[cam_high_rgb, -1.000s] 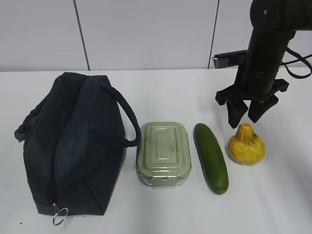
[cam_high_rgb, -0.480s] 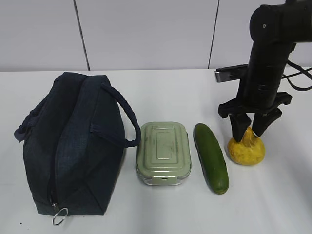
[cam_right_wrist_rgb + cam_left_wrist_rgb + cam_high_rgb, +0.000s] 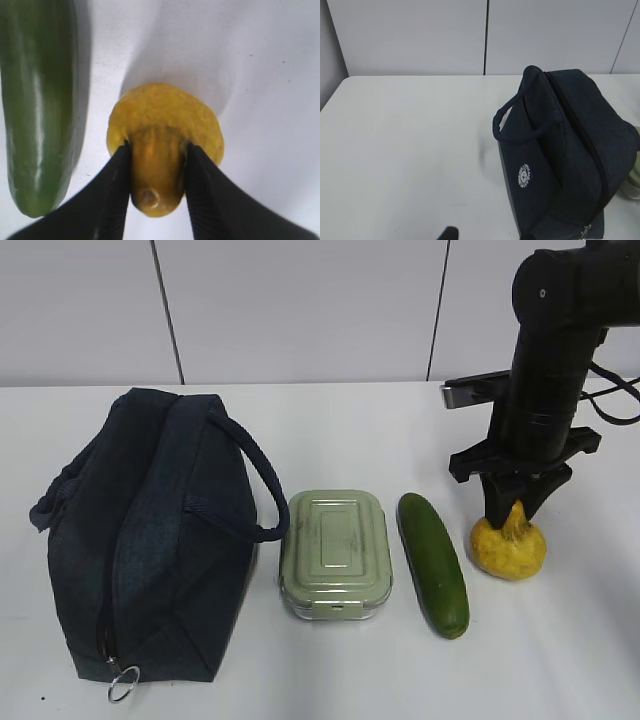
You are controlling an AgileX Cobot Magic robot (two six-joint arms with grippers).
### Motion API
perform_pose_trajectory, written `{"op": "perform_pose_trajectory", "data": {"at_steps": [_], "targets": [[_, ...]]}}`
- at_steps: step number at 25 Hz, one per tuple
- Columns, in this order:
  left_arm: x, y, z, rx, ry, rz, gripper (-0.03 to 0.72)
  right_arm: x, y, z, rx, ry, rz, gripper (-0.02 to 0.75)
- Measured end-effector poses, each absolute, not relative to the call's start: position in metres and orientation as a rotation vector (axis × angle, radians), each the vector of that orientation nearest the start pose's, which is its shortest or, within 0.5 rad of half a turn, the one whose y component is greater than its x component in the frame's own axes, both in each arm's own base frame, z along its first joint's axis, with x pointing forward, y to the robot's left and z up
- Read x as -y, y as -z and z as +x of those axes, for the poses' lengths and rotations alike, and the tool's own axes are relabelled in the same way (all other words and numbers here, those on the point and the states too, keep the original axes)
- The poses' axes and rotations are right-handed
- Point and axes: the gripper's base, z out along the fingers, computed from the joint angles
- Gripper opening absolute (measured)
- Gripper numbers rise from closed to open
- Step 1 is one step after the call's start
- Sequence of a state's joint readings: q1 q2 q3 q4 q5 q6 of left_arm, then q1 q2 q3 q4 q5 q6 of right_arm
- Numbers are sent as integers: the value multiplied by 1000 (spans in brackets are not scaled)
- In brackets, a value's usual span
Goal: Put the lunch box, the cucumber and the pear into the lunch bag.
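Lowered since a second ago, the right end effector point(image 3: 515, 508) now pinches the narrow neck of the pear point(image 3: 509, 545) between its fingers point(image 3: 114, 192) — the pear sits on the worktop point(image 3: 330, 430), shifted slightly right. Just left of the pear lies the cucumber point(image 3: 433, 562), then the lunch box point(image 3: 335, 552), then the zipped lunch bag point(image 3: 145, 535) farthest left. The left end effector is partly open.
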State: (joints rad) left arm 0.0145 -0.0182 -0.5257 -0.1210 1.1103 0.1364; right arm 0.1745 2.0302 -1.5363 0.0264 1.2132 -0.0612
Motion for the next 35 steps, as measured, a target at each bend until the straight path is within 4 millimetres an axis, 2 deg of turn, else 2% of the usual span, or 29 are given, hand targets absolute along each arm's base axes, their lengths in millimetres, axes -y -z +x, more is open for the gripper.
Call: {"op": "perform_pose_trajectory", "data": {"at_steps": [21,26,30,35], "targets": [[10,-281,-13,-2039,57,137,238,-71,-189,388,-3171,-32,-361,261],[17,-282,-12,-2034,147,143,238,-71,-189,388,-3171,-32,-361,260],[22,-294,4,-2044,243,135,238,-71,-189,388,-3171,-32,-361,260],[34,-310,47,-2161,465,123,280,-71,-189,388,-3171,-32,-361,260]]}}
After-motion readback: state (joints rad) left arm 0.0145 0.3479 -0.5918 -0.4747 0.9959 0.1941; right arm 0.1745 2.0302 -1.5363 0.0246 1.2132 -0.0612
